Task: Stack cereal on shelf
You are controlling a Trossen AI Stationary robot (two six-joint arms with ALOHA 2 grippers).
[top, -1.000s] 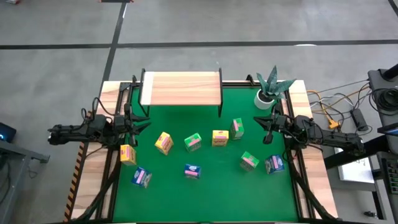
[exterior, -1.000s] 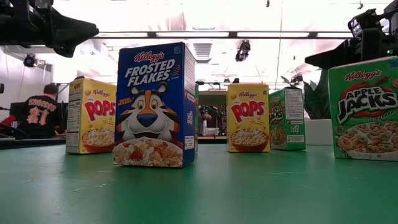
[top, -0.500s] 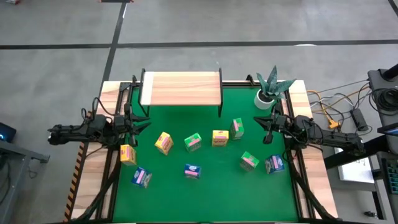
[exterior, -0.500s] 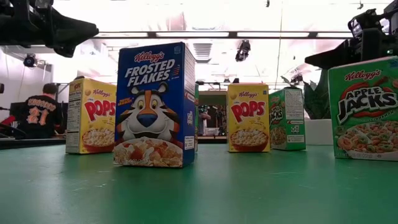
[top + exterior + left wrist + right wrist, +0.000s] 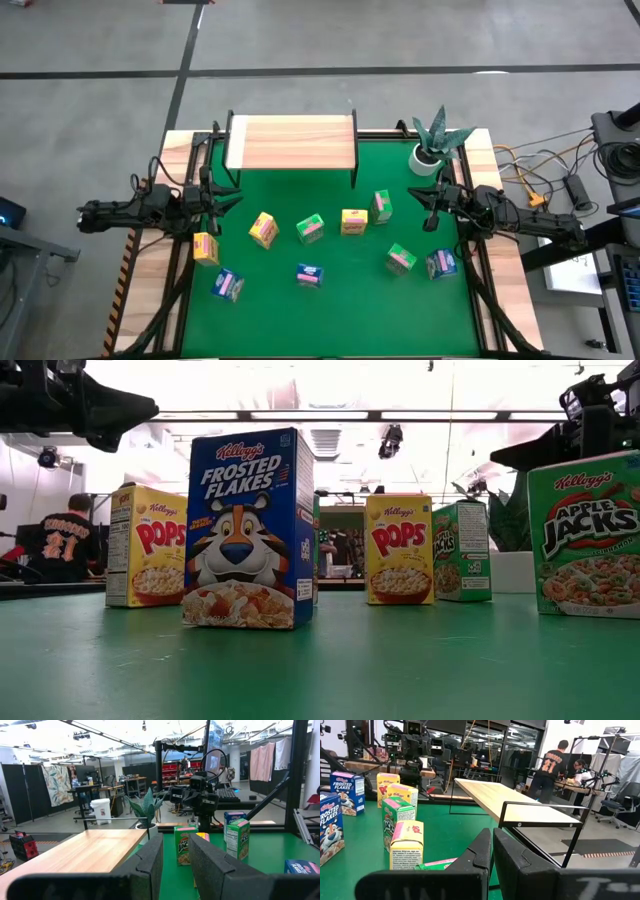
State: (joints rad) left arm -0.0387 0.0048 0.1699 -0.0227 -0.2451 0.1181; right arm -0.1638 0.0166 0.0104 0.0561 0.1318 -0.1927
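cereal boxes (image 5: 310, 228) sit scattered in front of your shelf (image 5: 291, 142); left gripper (image 5: 222, 196) slightly parted, empty; right gripper (image 5: 428, 198) closed, empty, both flanking the shelf.

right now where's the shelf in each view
High: shelf at the mat's far edge, centre-left.
Low: at the back, left of centre, mostly hidden behind the boxes.
Left wrist: pale plank at lower left.
Right wrist: plank on black legs, centre-right.
Shared landmark: the potted plant beside it, high, low and left wrist only.
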